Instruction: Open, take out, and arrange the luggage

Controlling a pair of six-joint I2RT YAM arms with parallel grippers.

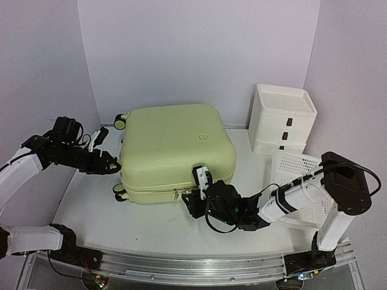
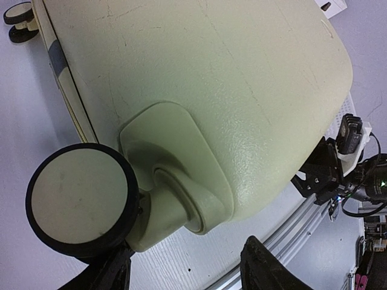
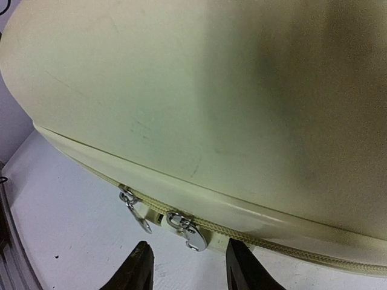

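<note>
The large pale yellow-green hard-shell suitcase (image 1: 175,151) lies flat and zipped shut on the white table (image 1: 121,223), directly ahead of the right pincer (image 3: 188,263), whose jaws stand apart and empty just below the two metal zipper pulls (image 3: 184,229). The left pincer (image 2: 184,272) is likewise parted, holding nothing, with a black-and-cream caster wheel (image 2: 78,202) immediately above it. Opening appears to be the step in hand, and the next move calls for closing on one pull and drawing it along the seam.
</note>
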